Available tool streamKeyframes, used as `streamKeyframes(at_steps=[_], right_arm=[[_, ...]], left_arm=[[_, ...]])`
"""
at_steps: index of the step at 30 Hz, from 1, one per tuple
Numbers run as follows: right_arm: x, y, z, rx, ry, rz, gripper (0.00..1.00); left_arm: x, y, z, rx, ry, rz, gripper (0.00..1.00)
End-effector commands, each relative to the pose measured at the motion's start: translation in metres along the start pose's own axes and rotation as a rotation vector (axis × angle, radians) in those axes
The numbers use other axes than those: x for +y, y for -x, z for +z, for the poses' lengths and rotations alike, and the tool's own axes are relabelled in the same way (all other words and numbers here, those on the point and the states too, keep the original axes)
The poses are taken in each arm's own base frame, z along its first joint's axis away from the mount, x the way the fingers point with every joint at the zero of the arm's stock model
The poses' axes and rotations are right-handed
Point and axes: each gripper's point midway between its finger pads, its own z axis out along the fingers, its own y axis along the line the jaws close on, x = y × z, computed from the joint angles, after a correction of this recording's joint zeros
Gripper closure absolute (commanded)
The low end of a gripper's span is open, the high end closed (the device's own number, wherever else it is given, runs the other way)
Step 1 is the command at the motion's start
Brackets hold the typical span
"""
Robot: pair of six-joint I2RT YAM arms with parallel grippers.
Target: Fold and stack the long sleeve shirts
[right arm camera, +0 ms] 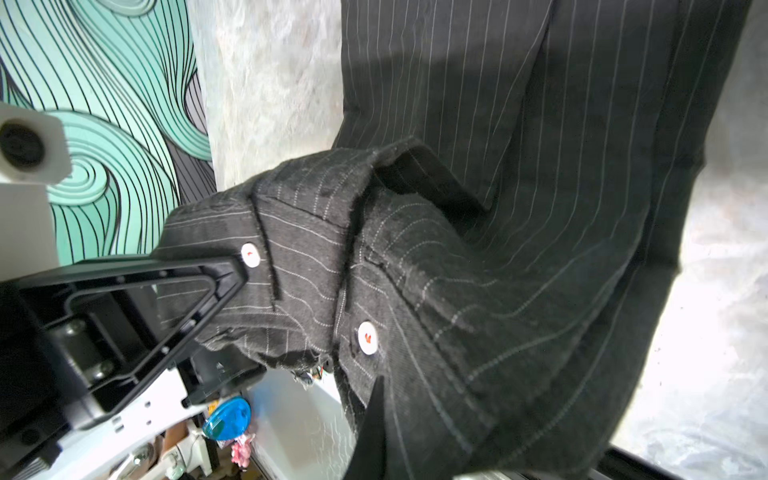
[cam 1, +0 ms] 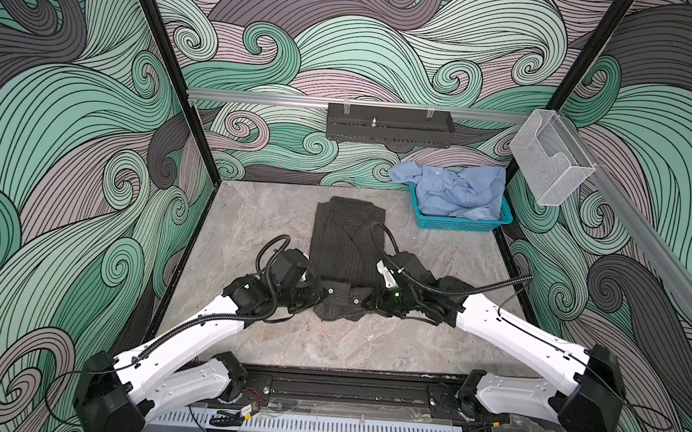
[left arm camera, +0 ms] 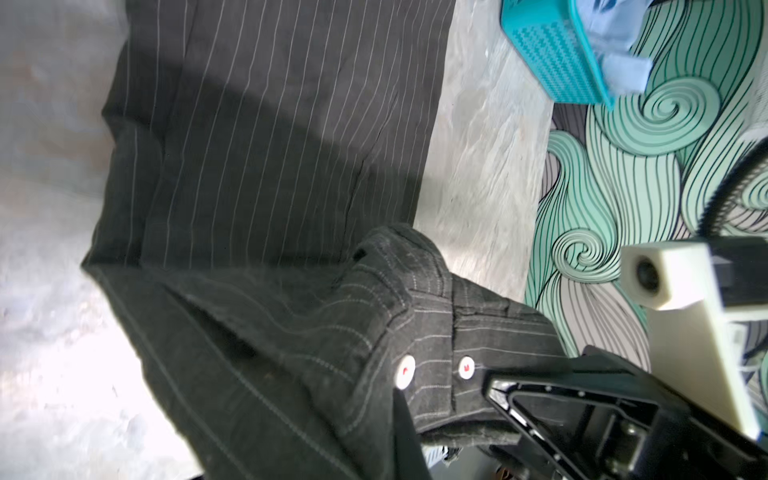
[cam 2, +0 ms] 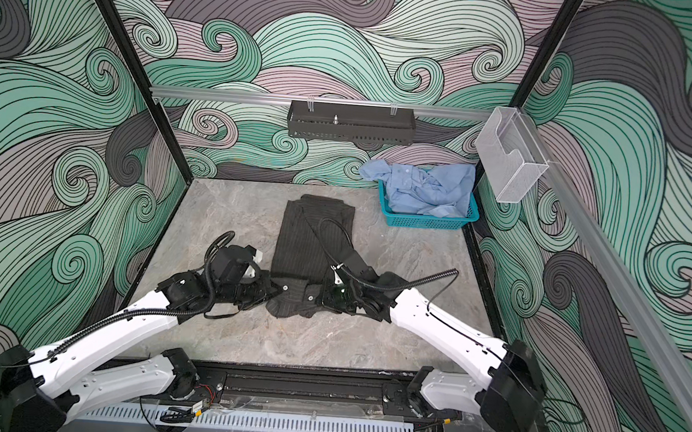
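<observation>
Bright, even light in top views; wrist views soft w/ blur, table (right arm camera: 715,316) glare, shadow band across dark shirt (left arm camera: 270,124).

The pinstriped shirt (cam 1: 344,242) is laid lengthwise on the middle of the table (cam 1: 248,218), running from near to far. Its near end is bunched between the left gripper (cam 1: 325,291), set at its left, and the right gripper (cam 1: 362,299), set at its right. The basket (cam 1: 460,225) is placed in the far right corner of the table, apart from that shirt. The plain shirt (cam 1: 454,191) is piled in the basket and is draped over its left rim.
</observation>
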Motion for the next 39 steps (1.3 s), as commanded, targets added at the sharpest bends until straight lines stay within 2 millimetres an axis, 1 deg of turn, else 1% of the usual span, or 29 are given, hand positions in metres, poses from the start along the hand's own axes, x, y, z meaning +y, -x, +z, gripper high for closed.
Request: streamKeyframes(at_steps=[1,4,6,9,11,12,15,19,24,30,34,35,37,38,39], right_arm=[[0.005,0.02,-0.004,0.021,0.015,-0.023,0.99],[0.004,0.049,-0.001,0.025,0.034,0.011,0.97],[-0.001,0.066,0.004,0.027,0.035,0.034,0.97],[-0.012,0.088,0.016,0.047,0.032,0.066,0.97],[-0.017,0.102,0.024,0.062,0.037,0.09,0.97],[-0.018,0.108,0.027,0.067,0.042,0.097,0.97],[-0.026,0.125,0.039,0.075,0.036,0.117,0.97],[-0.036,0.139,0.054,0.091,0.03,0.138,0.97],[-0.055,0.153,0.071,0.09,0.023,0.188,0.97],[-0.075,0.162,0.088,0.088,0.015,0.244,0.97],[-0.084,0.166,0.096,0.093,0.001,0.266,0.92],[-0.085,0.166,0.098,0.097,0.0,0.271,0.9],[-0.086,0.167,0.099,0.097,-0.001,0.277,0.8],[-0.085,0.167,0.098,0.097,0.001,0.277,0.74],[-0.084,0.168,0.098,0.096,0.001,0.278,0.69]], left_arm=[[-0.016,0.025,-0.001,-0.009,-0.038,0.036,1.0],[-0.016,0.047,0.008,-0.016,-0.04,0.001,1.0],[-0.016,0.06,0.015,-0.013,-0.043,-0.012,1.0],[-0.016,0.076,0.029,0.017,-0.04,-0.044,1.0],[-0.015,0.084,0.041,0.062,-0.044,-0.056,1.0],[-0.011,0.087,0.05,0.097,-0.033,-0.076,1.0],[-0.007,0.1,0.069,0.122,-0.023,-0.092,1.0],[0.0,0.114,0.088,0.138,-0.009,-0.102,1.0],[0.016,0.123,0.113,0.173,0.007,-0.136,1.0],[0.025,0.129,0.13,0.193,0.022,-0.141,1.0],[0.034,0.132,0.137,0.206,0.032,-0.159,1.0],[0.034,0.134,0.138,0.205,0.029,-0.162,0.92],[0.034,0.137,0.137,0.202,0.028,-0.161,0.73],[0.032,0.141,0.136,0.197,0.022,-0.16,0.66],[0.03,0.144,0.134,0.192,0.012,-0.162,0.61]])
